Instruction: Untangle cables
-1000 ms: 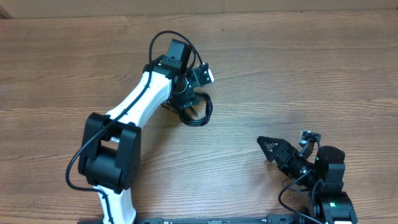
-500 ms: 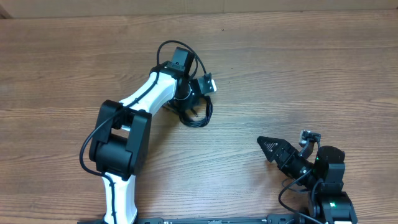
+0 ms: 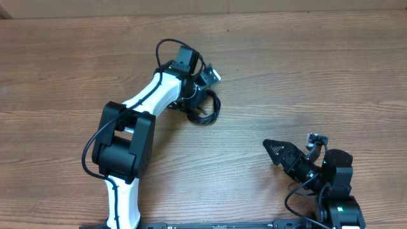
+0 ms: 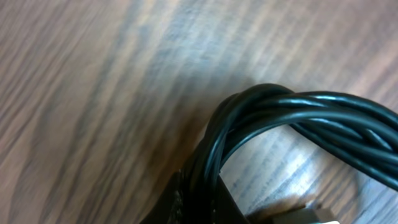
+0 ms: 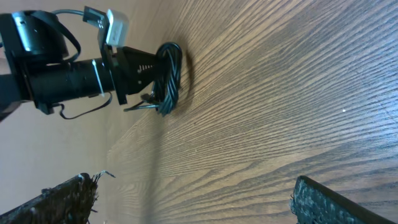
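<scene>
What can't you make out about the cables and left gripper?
Left gripper grip: overhead, its own arm covers the jaws; right wrist view, too small.
Cables count and tangle: left wrist view, blurred, strands overlap, cut off at the right edge.

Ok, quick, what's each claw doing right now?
Left claw: closed on the cables.
Right claw: open, holding nothing.

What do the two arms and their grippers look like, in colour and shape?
The left arm has white links between boxy black joint housings, with a black wire looping along it. The right arm is black, with a green light at its base. The right gripper is black and tapers to a point; its fingers look rough-textured.
</scene>
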`<state>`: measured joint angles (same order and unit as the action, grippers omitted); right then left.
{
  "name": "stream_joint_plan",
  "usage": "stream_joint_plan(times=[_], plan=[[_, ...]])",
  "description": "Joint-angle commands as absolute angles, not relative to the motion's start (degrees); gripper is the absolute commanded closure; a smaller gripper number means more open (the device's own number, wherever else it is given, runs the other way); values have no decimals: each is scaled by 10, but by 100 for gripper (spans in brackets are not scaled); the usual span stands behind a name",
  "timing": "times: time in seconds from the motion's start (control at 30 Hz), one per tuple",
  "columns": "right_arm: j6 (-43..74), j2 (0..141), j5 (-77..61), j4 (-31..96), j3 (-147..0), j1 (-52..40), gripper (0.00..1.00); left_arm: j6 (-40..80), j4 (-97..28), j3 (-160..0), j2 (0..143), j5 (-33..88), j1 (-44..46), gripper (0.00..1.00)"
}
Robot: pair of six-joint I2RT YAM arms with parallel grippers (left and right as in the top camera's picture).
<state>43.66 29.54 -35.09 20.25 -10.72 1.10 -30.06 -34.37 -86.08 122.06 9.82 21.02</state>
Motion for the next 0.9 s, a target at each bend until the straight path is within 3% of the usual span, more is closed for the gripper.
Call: stream_joint_plan(times=[0.0, 0.33, 0.67, 0.87], plan=[[432, 295, -345, 201, -122, 12, 0, -130, -361, -909, 1224, 51, 210, 96], [432, 295, -345, 201, -122, 12, 1, 79, -506, -1018, 1220, 51, 210, 96], [432, 295, -345, 201, -122, 12, 1, 105, -534, -1021, 1220, 126, 209, 96], [432, 295, -345, 201, -122, 12, 0, 285, -562, -1021, 1220, 100, 200, 96]])
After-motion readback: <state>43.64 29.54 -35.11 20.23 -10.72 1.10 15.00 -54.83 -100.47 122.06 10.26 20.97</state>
